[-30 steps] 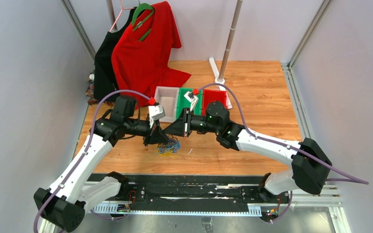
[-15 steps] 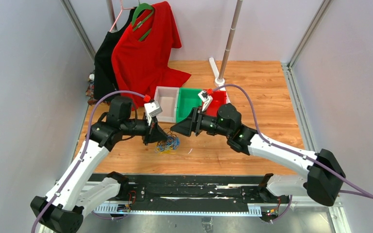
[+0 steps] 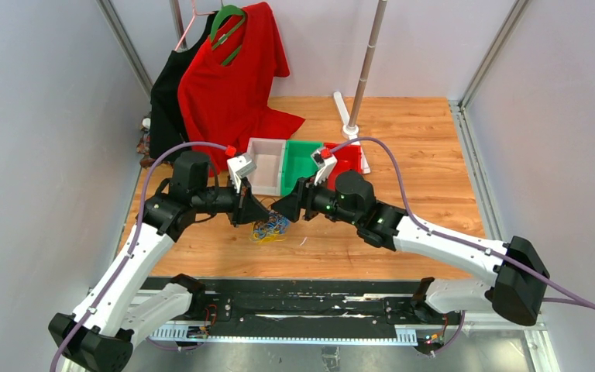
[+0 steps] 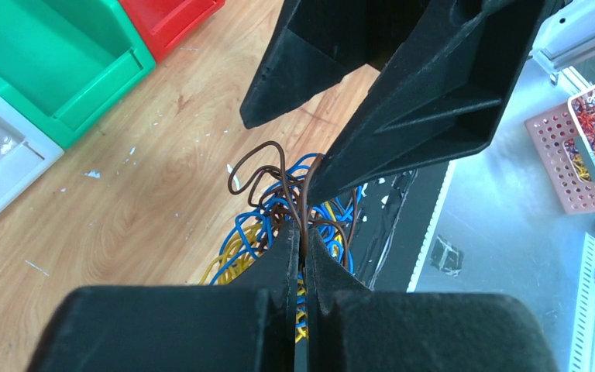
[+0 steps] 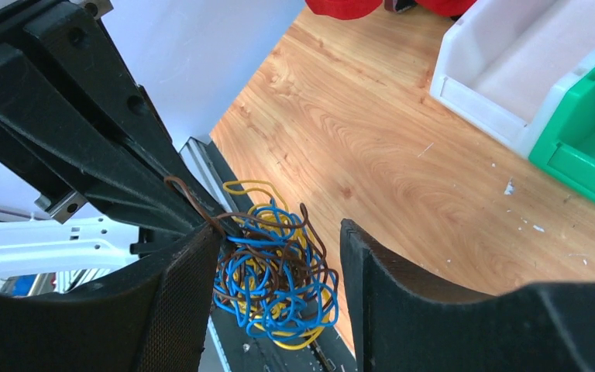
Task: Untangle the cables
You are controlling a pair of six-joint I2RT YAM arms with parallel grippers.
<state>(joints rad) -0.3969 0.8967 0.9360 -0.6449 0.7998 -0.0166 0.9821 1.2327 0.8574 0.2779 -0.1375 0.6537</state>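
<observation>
- Cables, yellow, blue and brown, hang in one tangle above the wooden counter's near part. We see the left jaws and right jaws facing each other just above it.
- Left wrist: we see the left jaws clenched on a brown cable rising from the tangle, with the right jaws opposite.
- Right wrist: we see the right jaws released, standing either side of the cables.
</observation>
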